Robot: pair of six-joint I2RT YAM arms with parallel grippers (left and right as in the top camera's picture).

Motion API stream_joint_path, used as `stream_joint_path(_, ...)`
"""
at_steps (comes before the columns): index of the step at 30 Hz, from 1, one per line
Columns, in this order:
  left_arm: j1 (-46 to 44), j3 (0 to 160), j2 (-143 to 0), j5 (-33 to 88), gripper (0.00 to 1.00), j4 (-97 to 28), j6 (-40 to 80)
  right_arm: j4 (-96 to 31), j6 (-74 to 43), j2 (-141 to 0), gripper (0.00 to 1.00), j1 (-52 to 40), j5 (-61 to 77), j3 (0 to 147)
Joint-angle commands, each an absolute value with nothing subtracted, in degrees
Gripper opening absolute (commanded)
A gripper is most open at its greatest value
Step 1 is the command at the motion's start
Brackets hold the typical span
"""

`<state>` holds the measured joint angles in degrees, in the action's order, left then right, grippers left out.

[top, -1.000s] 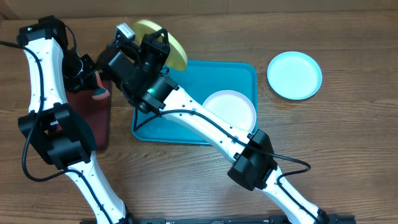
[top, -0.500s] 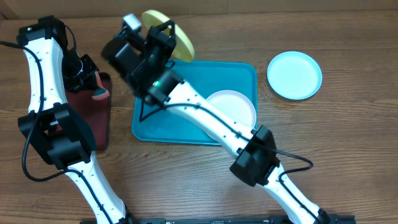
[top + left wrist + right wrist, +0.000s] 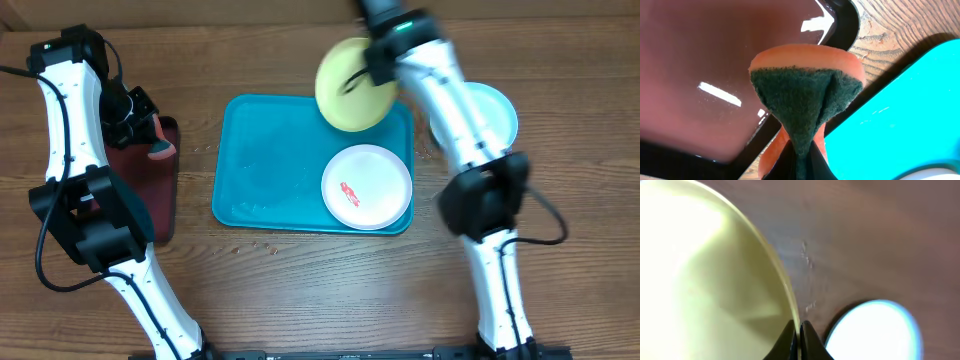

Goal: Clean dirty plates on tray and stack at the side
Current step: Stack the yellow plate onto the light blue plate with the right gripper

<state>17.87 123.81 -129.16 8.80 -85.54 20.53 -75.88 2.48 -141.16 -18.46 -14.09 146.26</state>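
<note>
My right gripper (image 3: 372,62) is shut on the rim of the yellow-green plate (image 3: 350,86) and holds it tilted in the air over the turquoise tray's (image 3: 270,150) far right corner; the rim sits between the fingers in the right wrist view (image 3: 799,339). The white plate (image 3: 367,187) with a red smear lies in the tray's right part. The light blue plate (image 3: 492,118) lies on the table right of the tray, partly behind my right arm; it also shows in the right wrist view (image 3: 875,332). My left gripper (image 3: 150,135) is shut on an orange and green sponge (image 3: 805,95) over the dark red tray (image 3: 150,190).
The dark red, black-rimmed tray (image 3: 700,75) lies left of the turquoise tray (image 3: 900,115) with a strip of wooden table between them. The left arm stands along the table's left side; the right arm reaches over the table's right part.
My right arm has swung from the far left of the turquoise tray to its far right corner, carrying the yellow-green plate. The white plate now shows in full. The left arm has not moved.
</note>
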Motion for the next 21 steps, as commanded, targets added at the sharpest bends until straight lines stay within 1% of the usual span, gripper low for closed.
stream_joint_path(1,17.6,124.8,-127.2,8.8,0.04,-85.5,19.2,-79.6,-1.9,-137.0,0.04,-9.0,10.5,148.2)
stream_joint_path(6,17.6,124.7,-127.2,8.8,0.04,-85.2,19.2,-88.3,-1.9,-137.0,0.04,4.4,14.6,148.1)
stream_joint_path(12,17.6,124.7,-127.2,8.8,0.04,-85.1,19.2,-93.6,1.1,-137.0,0.04,15.2,14.0,145.6)
stream_joint_path(16,17.6,124.7,-127.2,8.5,0.04,-85.1,19.2,-93.3,1.1,-137.0,0.04,19.7,14.1,142.3)
stream_joint_path(21,17.6,124.6,-127.2,8.5,0.04,-85.0,19.2,-91.2,1.7,-137.0,0.04,20.9,14.0,136.4)
